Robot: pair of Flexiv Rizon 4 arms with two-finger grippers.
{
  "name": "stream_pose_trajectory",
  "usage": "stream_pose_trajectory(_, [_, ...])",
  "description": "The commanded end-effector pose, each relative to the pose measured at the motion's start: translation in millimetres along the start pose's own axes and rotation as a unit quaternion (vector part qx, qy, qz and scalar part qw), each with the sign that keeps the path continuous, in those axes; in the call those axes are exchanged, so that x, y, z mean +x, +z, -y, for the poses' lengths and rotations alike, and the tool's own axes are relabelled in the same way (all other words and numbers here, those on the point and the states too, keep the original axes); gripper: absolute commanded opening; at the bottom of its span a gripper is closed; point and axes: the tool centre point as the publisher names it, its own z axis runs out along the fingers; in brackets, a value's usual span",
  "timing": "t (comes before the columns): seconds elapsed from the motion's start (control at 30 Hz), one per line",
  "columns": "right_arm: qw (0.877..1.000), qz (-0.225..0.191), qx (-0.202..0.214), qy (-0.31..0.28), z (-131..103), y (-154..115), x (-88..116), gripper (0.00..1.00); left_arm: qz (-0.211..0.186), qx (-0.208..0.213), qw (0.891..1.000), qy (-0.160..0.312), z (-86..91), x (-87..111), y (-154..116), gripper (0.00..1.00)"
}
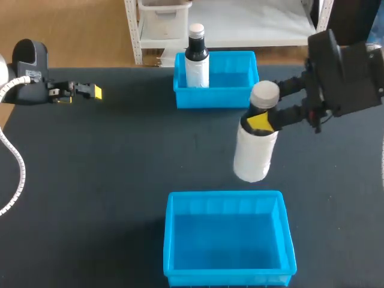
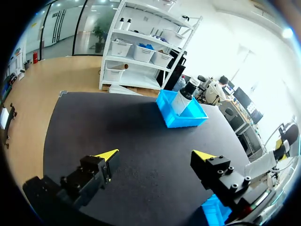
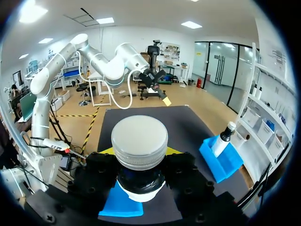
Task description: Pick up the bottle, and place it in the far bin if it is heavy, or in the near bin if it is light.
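One neck-high pinch was all the right jaws had on the white bottle (image 1: 253,153); it could slip, missing the near bin (image 1: 228,278). Left jaws gaped wide.

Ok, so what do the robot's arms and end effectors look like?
The left arm is rounded white and grey tubing, with a white ribbed cable alongside. The left end effector is blocky black with two wedge-shaped yellow fingertips. The right end effector matches, behind it a bulky black wrist housing.
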Motion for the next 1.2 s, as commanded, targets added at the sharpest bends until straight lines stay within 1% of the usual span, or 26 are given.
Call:
stream_pose_trajectory(0.03, [1.0,0.0,-0.007,-0.003,-8,15,-5,0.0,0.0,0.0,1.0,0.0,0.0,0.0,0,1.0])
stream_pose_trajectory(0.3, [0.999,0.002,-0.042,-0.017,-33,39,-9,0.0,0.0,0.0,1.0,0.0,0.0,0.0,0,1.0])
stream_pose_trajectory(0.53, [0.997,0.011,-0.071,-0.019,-52,62,1,0.0,0.0,0.0,1.0,0.0,0.0,0.0,0,1.0])
stream_pose_trajectory(0.77, [0.995,0.009,-0.1,-0.026,-70,82,11,0.0,0.0,0.0,1.0,0.0,0.0,0.0,0,1.0])
stream_pose_trajectory(0.93, [0.993,0.002,-0.111,-0.032,-74,95,23,0.0,0.0,0.0,1.0,0.0,0.0,0.0,0,1.0])
stream_pose_trajectory(1.2, [0.992,-0.005,-0.119,-0.035,-68,105,41,0.0,0.0,0.0,1.0,0.0,0.0,0.0,0,1.0])
